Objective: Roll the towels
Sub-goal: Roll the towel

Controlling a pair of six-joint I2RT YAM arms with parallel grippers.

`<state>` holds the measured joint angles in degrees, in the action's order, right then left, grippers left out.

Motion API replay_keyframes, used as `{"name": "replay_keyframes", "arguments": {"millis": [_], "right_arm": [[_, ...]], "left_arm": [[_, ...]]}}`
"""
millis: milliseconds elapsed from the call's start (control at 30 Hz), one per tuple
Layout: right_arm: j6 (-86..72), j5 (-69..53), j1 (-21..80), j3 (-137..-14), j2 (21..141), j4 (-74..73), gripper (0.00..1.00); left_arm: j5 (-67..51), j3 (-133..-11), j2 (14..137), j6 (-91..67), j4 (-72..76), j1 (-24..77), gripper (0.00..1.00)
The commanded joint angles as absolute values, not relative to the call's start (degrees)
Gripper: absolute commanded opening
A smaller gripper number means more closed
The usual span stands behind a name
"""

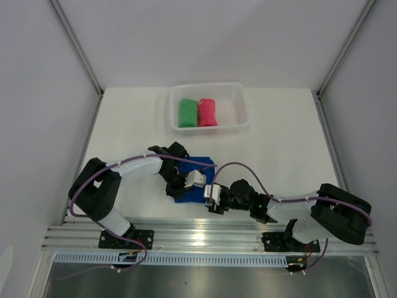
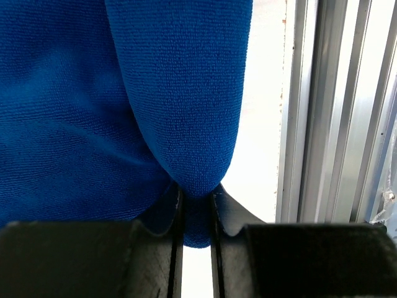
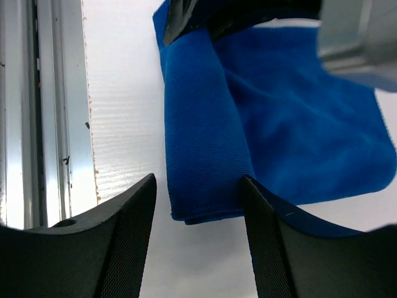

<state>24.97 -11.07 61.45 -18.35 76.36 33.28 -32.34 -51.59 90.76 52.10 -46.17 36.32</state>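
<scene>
The royal blue towel point(image 1: 200, 164) lies on the table between my two grippers, its near edge turned up into a thick fold point(image 3: 201, 136). My left gripper point(image 2: 197, 198) is shut on the end of that fold point(image 2: 186, 124), and cloth pokes out between its fingers. From the right, my right gripper point(image 3: 198, 186) stands open, its fingers on either side of the fold's other end without pinching it. In the top view the left gripper point(image 1: 185, 188) and the right gripper point(image 1: 208, 197) face each other over the towel. The green towel point(image 1: 187, 113) and the pink-red towel point(image 1: 206, 113) lie rolled in the basket.
The white slotted basket point(image 1: 242, 119) stands at the back centre of the table. An aluminium rail point(image 1: 211, 236) runs along the near edge, close beside both grippers point(image 2: 322, 124) point(image 3: 37, 124). White walls close in the table on both sides.
</scene>
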Motion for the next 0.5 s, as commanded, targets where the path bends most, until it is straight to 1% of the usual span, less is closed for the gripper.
{"name": "replay_keyframes", "arguments": {"millis": [0,167,333,367,467], "right_arm": [[23.64,-12.65,61.61,-19.16,79.8,39.72,0.6],[21.19,-14.85,61.79,-19.16,82.44,40.95,0.6],[19.6,-11.62,61.96,-20.3,84.55,39.82,0.58],[18.99,-10.47,62.05,-20.82,84.81,37.99,0.57],[17.32,-8.88,61.96,-21.18,85.25,36.3,0.4]], "left_arm": [[-35.51,-52.91,91.41,53.09,-47.81,35.42,0.18],[-35.33,-52.65,91.84,53.0,-47.55,34.98,0.18],[-35.33,-52.65,92.02,53.26,-47.81,34.28,0.18],[-35.42,-52.56,92.02,53.35,-48.07,34.19,0.19],[-35.77,-52.56,91.85,53.35,-48.6,33.14,0.25]]}}
